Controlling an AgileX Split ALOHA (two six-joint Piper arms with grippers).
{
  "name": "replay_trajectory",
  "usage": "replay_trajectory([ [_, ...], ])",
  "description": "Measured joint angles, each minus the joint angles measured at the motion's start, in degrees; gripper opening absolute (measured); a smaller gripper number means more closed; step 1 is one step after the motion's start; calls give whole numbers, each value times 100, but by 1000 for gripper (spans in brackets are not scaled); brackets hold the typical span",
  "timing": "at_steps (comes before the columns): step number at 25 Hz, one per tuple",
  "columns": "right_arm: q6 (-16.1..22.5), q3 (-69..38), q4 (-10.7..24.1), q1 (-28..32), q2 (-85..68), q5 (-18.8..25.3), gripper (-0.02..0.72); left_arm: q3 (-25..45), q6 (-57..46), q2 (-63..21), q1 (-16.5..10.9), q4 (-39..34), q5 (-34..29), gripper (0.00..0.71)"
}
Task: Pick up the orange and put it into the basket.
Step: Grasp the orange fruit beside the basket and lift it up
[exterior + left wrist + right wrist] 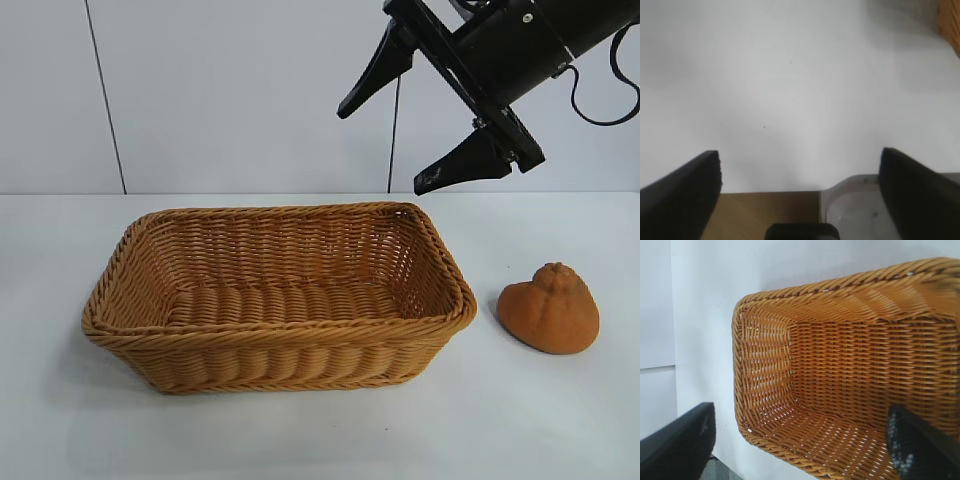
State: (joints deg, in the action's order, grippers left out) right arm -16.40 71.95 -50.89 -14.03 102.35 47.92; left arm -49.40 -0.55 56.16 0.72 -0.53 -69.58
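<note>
The orange (549,307), dull orange with a ridged knob on top, lies on the white table to the right of the basket (280,350). The basket is a large tan wicker one and holds nothing; its inside takes up the middle and right of the right wrist view (850,360). My right gripper (385,140) hangs open and empty in the air above the basket's far right corner, up and left of the orange. Its fingers (675,445) stand wide apart in the right wrist view. My left gripper (800,170) is open and empty over bare table; the arm is out of the exterior view.
The white table (560,420) runs all around the basket, with a white wall behind. The left wrist view shows the table's wooden edge (765,210), a grey arm base (860,210) and a corner of the basket (951,22).
</note>
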Motion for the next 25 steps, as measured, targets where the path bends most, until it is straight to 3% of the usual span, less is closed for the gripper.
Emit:
replay_trajectory([
  [8,0,20,0,0,0,94,631,1616,-42,-2428,0,17,655,613],
  [14,22,395,197,0,0,324,631,2034,-57,-3800,0,53,803,613],
  [18,430,812,912,0,0,498,631,2046,-60,-4456,0,53,846,613],
  [25,1601,1440,3123,16,0,1084,631,2060,-80,-5528,0,53,853,613],
])
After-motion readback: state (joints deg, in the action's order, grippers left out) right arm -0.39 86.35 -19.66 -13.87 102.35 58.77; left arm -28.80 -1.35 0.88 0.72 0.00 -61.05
